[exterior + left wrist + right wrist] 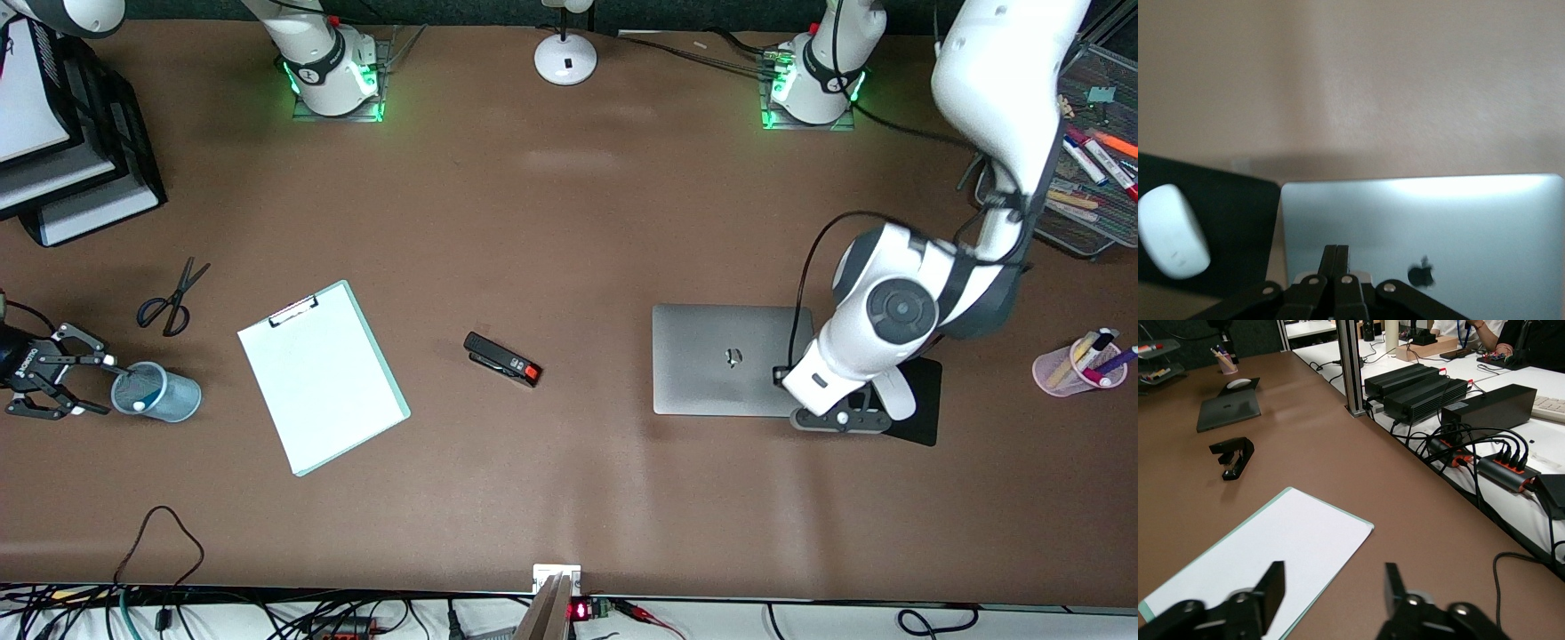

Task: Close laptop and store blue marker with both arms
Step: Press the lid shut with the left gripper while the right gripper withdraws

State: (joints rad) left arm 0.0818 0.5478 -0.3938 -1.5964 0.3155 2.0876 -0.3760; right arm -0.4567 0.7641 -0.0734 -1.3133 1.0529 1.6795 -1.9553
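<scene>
The silver-grey laptop (725, 360) lies closed, its lid with the dark apple logo facing up; it also shows in the left wrist view (1438, 227) and the right wrist view (1228, 410). My left gripper (840, 418) hangs over the laptop's edge next to the mouse pad; in the left wrist view it (1337, 250) is shut and empty well above the lid. A blue mesh cup (169, 396) stands at the right arm's end of the table, and the blue marker (138, 406) shows inside it. My right gripper (96, 385) is open and empty beside that cup (1335, 577).
A black mouse pad (920, 418) with a white mouse (893, 391) lies beside the laptop. A black stapler (502, 360), a clipboard (324, 373) and scissors (169, 298) lie mid-table. A pink pen cup (1080, 364) and a mesh tray (1098, 169) stand at the left arm's end.
</scene>
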